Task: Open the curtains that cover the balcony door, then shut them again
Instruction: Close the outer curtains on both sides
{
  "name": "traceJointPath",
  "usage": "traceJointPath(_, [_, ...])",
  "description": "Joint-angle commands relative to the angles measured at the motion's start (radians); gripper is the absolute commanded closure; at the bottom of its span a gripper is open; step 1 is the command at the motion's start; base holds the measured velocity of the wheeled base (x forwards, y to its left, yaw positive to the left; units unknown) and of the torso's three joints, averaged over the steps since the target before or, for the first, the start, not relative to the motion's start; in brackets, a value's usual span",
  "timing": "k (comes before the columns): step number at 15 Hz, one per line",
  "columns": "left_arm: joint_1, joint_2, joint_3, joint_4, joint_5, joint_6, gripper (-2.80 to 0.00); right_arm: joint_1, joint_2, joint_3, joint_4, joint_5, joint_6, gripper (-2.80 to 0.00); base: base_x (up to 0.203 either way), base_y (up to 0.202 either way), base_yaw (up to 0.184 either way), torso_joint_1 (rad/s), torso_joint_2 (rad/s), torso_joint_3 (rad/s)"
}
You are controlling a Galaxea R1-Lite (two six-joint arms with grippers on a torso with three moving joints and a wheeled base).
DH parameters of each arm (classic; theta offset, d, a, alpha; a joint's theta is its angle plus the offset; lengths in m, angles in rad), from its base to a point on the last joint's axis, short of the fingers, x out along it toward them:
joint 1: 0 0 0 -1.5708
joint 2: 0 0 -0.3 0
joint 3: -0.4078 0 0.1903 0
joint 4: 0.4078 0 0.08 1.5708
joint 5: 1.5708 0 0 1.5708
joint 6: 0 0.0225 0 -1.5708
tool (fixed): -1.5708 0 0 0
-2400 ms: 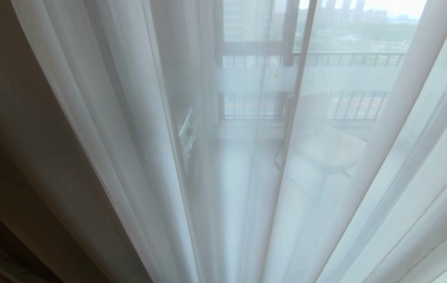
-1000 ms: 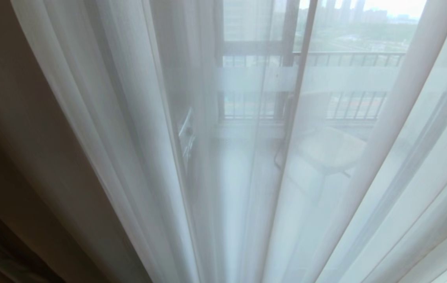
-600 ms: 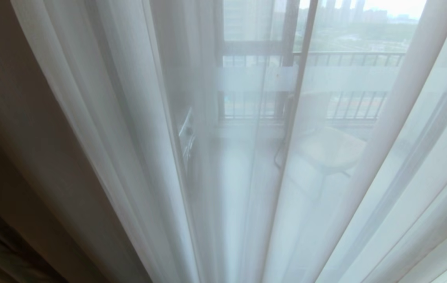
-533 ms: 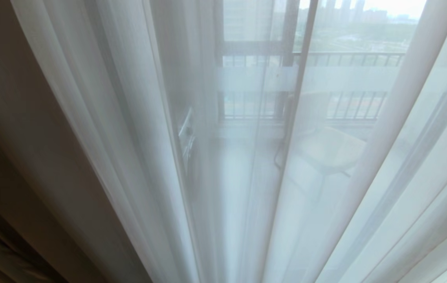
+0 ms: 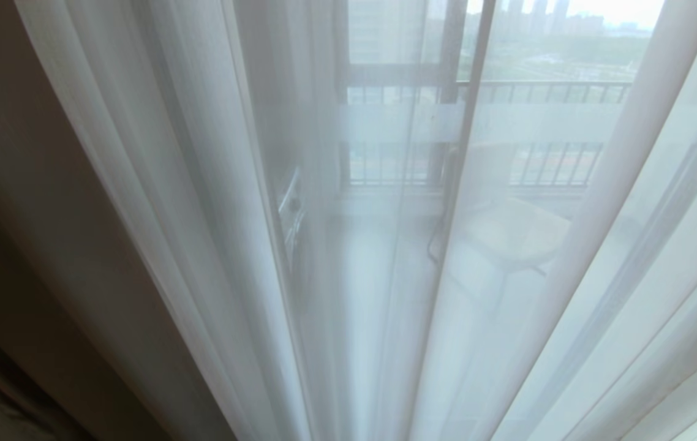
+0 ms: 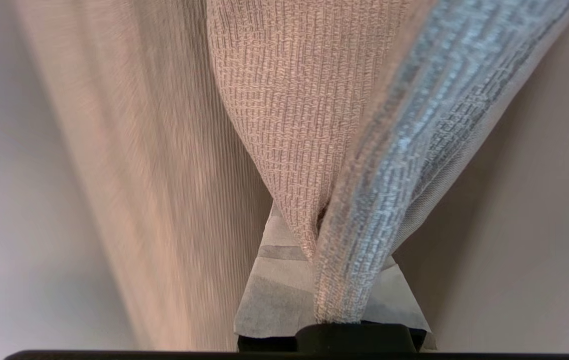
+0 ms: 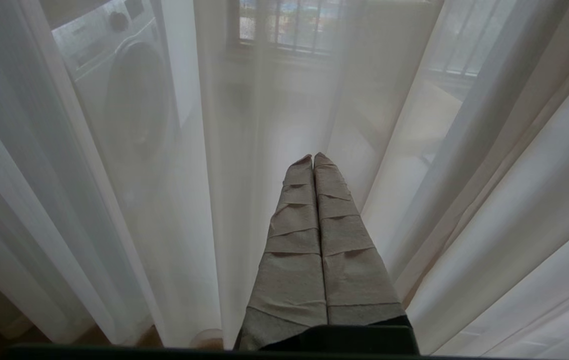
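Since the earlier frames, the beige curtain (image 5: 30,202) at the head view's left is shifting only slightly at its lower part, with brown, shadowed folds now being seen in the bottom left corner. In the left wrist view, a fold of that woven curtain, with its blue-grey hem, is being clamped in the left claw (image 6: 332,280). The right claw (image 7: 313,159) is being held pressed together, empty, before the sheer curtain (image 7: 129,200), through which the balcony door (image 5: 446,122) and a washing machine (image 7: 124,90) are being seen.
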Motion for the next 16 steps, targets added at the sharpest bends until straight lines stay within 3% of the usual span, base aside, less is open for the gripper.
traceJointPath(1, [-0.009,-0.145,0.103,-0.001,0.001,0.0,0.0,0.0,0.0,0.0,0.0,0.001,-0.001,0.0,0.0,0.0,0.0,0.0,0.0,0.0])
traceJointPath(5, [-0.039,-0.366,0.317,0.006,-0.027,0.0,0.0,0.0,0.0,0.0,0.0,0.001,-0.001,0.0,0.0,0.0,0.0,0.0,0.0,0.0])
traceJointPath(9, [-0.097,-0.548,0.416,0.137,-0.162,-0.003,0.0,0.0,0.0,0.0,0.0,0.001,-0.001,0.0,0.0,0.0,0.0,0.0,0.0,0.0])
traceJointPath(12, [-0.228,-0.619,0.426,0.229,-0.253,-0.032,0.0,0.0,0.0,0.0,0.0,0.001,-0.001,0.0,0.0,0.0,0.0,0.0,0.0,0.0])
traceJointPath(16, [-0.445,-0.652,0.426,0.252,-0.279,-0.071,0.0,0.0,0.0,0.0,0.0,0.001,-0.001,0.0,0.0,0.0,0.0,0.0,0.0,0.0])
